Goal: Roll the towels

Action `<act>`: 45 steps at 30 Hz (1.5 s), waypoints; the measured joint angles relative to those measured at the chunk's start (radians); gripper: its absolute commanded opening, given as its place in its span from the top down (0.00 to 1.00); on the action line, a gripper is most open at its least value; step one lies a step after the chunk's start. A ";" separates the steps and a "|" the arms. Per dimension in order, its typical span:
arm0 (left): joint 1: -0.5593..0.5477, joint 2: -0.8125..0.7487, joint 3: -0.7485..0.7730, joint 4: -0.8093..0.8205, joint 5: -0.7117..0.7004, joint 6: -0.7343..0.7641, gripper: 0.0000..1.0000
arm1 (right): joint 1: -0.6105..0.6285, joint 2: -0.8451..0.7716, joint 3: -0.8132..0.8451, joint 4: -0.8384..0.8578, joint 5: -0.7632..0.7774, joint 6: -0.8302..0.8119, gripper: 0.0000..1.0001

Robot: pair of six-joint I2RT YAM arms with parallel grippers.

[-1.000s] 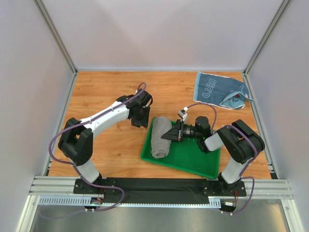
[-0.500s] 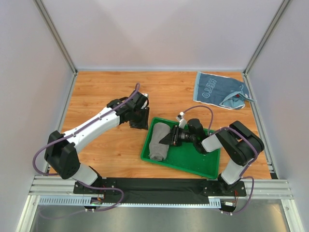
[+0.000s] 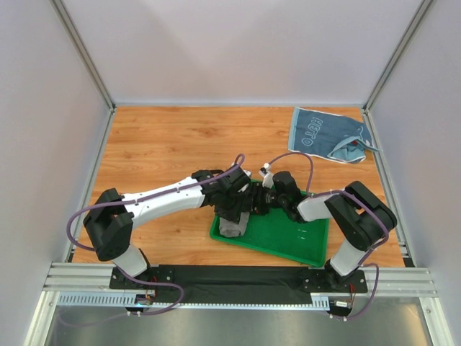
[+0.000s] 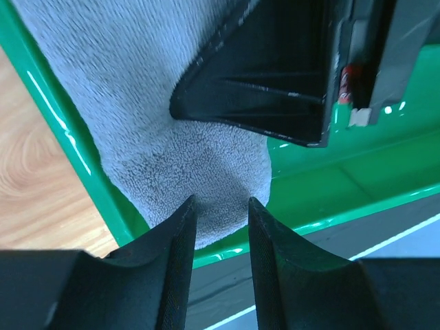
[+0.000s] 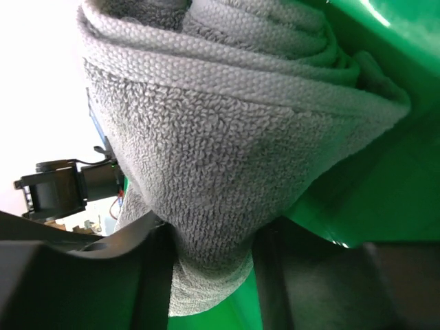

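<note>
A rolled grey towel (image 3: pixel 232 226) lies along the left side of the green tray (image 3: pixel 292 238). My right gripper (image 3: pixel 253 202) reaches in from the right. In the right wrist view the towel (image 5: pixel 206 137) bulges between that gripper's (image 5: pixel 210 240) two fingers, which press it on both sides. My left gripper (image 3: pixel 234 209) hangs over the same roll. Its fingertips (image 4: pixel 185 210) stand apart and open, with the towel's near end (image 4: pixel 158 103) showing between them. A light blue towel (image 3: pixel 328 135) with white lettering lies crumpled at the far right.
The tray's green rim (image 4: pixel 41 89) runs close beside the towel, with wooden tabletop (image 3: pixel 158 144) beyond it. The right gripper's black finger (image 4: pixel 275 89) lies across the towel in the left wrist view. Grey walls enclose the table on three sides.
My left arm has swung right from the bare wood to over the tray's grey towel. The right gripper has moved down at the tray's left side.
</note>
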 measured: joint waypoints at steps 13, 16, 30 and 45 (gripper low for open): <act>-0.044 0.000 -0.134 0.140 -0.018 -0.052 0.60 | 0.007 -0.169 0.060 -0.355 0.113 -0.126 0.36; -0.048 0.000 -0.143 0.148 -0.016 -0.062 0.60 | 0.005 -0.237 0.096 -0.469 0.168 -0.171 0.34; -0.052 -0.035 -0.073 0.016 -0.050 -0.059 0.52 | -0.027 -0.379 0.228 -0.755 0.301 -0.271 0.45; 0.013 -0.117 0.064 -0.156 -0.102 -0.025 0.52 | -0.028 -0.426 0.229 -0.770 0.268 -0.254 0.64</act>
